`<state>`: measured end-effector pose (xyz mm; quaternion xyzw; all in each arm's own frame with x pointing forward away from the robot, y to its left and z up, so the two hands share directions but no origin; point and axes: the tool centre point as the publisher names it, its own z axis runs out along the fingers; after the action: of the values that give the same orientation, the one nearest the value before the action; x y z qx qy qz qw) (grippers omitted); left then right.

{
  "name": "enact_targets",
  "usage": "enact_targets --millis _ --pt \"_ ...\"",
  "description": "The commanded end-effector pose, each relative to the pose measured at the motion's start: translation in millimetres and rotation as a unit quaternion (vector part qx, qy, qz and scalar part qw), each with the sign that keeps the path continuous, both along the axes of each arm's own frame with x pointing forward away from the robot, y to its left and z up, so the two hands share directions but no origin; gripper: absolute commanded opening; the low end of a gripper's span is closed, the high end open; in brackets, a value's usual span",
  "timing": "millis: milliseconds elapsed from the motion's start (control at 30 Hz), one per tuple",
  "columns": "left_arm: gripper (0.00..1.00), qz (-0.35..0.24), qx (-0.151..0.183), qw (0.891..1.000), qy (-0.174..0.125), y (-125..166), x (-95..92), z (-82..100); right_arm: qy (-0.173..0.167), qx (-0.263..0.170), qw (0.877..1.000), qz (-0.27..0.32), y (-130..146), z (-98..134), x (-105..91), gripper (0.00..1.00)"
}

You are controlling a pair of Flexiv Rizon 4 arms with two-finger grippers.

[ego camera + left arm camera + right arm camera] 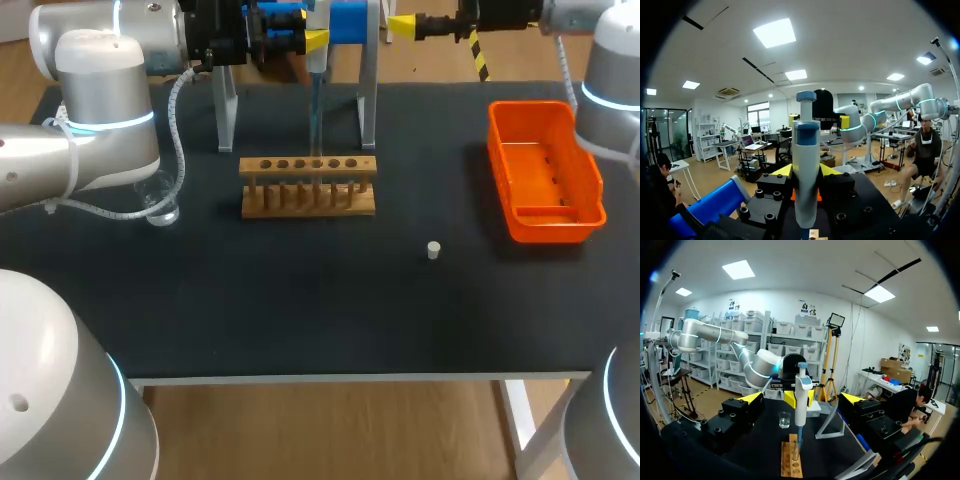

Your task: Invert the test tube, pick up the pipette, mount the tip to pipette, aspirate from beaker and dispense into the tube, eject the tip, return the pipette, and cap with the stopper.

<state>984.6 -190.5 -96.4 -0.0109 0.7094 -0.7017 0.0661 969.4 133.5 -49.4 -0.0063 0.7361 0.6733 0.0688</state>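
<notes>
1. Pinching the pipette (317, 65) mid-body, the left jaws held it upright at the surface's (300, 310) 12 o'clock, over the test tube rack (308, 186).
2. The right jaws stood spread, empty.
3. Rigid, probably slick plastic: a mid-barrel grip suited it.

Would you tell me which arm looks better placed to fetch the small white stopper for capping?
Right, likely. The right tool is open and empty, and the small white stopper lies on the right half of the black table; the left tool is shut on the white, blue-capped pipette.
</notes>
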Motion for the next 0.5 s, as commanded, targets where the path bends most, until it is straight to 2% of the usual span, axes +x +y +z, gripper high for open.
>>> enact_targets --millis 33,67,100,133,167,200,500 --pt "0.0 0.0 -0.001 1.0 -0.001 0.2 0.0 -0.1 -0.003 0.002 1.0 0.005 6.2 8.6 0.8 1.0" --pt "0.0 0.0 -0.001 1.0 -0.001 0.2 0.0 -0.1 -0.003 0.006 1.0 0.008 8.2 10.9 0.5 0.99" --pt "0.0 0.0 -0.001 1.0 -0.001 0.2 0.0 -0.1 -0.005 0.007 1.0 0.01 10.2 13.4 0.2 0.77" --pt "0.0 0.0 -0.001 1.0 -0.001 0.2 0.0 -0.1 -0.006 0.008 1.0 0.01 12.2 15.8 -0.3 0.42" --pt "0.0 0.0 -0.001 1.0 -0.001 0.2 0.0 -0.1 -0.006 0.009 1.0 0.011 14.3 18.1 -0.5 0.26" --pt "0.0 0.0 -0.001 1.0 -0.001 0.2 0.0 -0.1 -0.007 0.011 1.0 0.013 16.8 20.7 -0.8 0.0" --pt "0.0 0.0 -0.001 1.0 -0.001 0.2 0.0 -0.1 -0.013 0.018 0.999 0.026 34.3 34.8 -3.9 0.0"
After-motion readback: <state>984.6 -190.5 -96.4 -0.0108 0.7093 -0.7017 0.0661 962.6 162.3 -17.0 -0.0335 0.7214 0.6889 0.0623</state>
